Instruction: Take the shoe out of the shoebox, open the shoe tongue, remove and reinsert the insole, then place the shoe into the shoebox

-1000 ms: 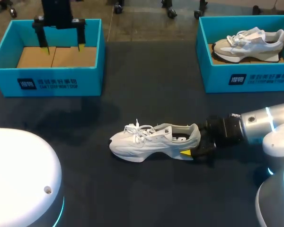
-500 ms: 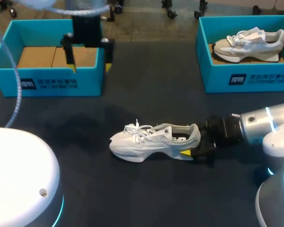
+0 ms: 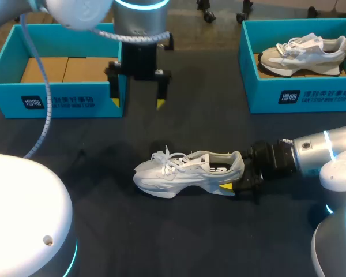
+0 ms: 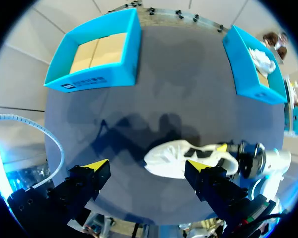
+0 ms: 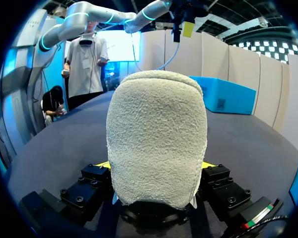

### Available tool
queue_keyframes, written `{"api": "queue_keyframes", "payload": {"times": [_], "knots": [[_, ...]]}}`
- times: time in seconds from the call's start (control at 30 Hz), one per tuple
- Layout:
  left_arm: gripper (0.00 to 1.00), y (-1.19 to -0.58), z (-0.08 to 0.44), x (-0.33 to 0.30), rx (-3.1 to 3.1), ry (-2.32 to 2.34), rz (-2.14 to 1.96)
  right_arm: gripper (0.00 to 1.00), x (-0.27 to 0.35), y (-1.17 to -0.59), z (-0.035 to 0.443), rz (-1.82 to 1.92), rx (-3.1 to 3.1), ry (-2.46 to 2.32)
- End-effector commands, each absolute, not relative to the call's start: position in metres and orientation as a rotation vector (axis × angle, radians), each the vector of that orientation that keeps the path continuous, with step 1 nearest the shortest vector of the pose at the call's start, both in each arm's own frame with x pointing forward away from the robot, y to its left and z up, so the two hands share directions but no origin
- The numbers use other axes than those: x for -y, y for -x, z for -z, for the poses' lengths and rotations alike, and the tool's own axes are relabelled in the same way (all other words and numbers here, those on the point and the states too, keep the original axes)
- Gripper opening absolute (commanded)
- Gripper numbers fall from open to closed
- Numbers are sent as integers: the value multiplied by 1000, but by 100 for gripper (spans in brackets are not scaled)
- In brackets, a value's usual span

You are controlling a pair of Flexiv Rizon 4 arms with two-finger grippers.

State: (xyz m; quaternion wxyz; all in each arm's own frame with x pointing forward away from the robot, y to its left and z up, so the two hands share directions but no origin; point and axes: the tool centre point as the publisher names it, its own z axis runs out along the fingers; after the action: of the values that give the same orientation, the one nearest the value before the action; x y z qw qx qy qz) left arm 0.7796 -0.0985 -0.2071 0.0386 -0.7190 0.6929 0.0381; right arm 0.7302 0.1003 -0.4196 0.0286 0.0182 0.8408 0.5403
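Note:
A white sneaker point(image 3: 187, 172) lies on its side-sole on the dark table, toe pointing left, laces loose. My right gripper point(image 3: 233, 178) is shut on its heel, one yellow tip showing under the heel. In the right wrist view the fuzzy heel point(image 5: 156, 134) fills the space between the fingers of the right gripper point(image 5: 154, 166). My left gripper point(image 3: 137, 103) hangs open in the air beside the right wall of the left shoebox point(image 3: 57, 101), behind the shoe. From the left wrist the sneaker point(image 4: 188, 158) lies below and ahead of the open left gripper point(image 4: 149, 165).
The left teal shoebox holds only its cardboard floor. A second teal shoebox point(image 3: 300, 95) at the back right holds a beige and white shoe point(image 3: 303, 55). Bare dark table lies in front of and left of the sneaker.
My left arm has swung right and forward, from over the left shoebox to over the table beside it. The right arm and sneaker have not moved.

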Motion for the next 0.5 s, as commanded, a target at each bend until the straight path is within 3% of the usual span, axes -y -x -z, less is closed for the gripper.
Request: {"api": "queue_keyframes", "payload": {"times": [0.03, 0.5], "knots": [[100, -770, 218, 117, -2122, 2179, -130, 0, -109, -726, 428, -1659, -2598, -57], [100, -752, 251, 159, -2182, 2045, -181, 0, -109, -726, 428, -1659, -2598, -57]]}}
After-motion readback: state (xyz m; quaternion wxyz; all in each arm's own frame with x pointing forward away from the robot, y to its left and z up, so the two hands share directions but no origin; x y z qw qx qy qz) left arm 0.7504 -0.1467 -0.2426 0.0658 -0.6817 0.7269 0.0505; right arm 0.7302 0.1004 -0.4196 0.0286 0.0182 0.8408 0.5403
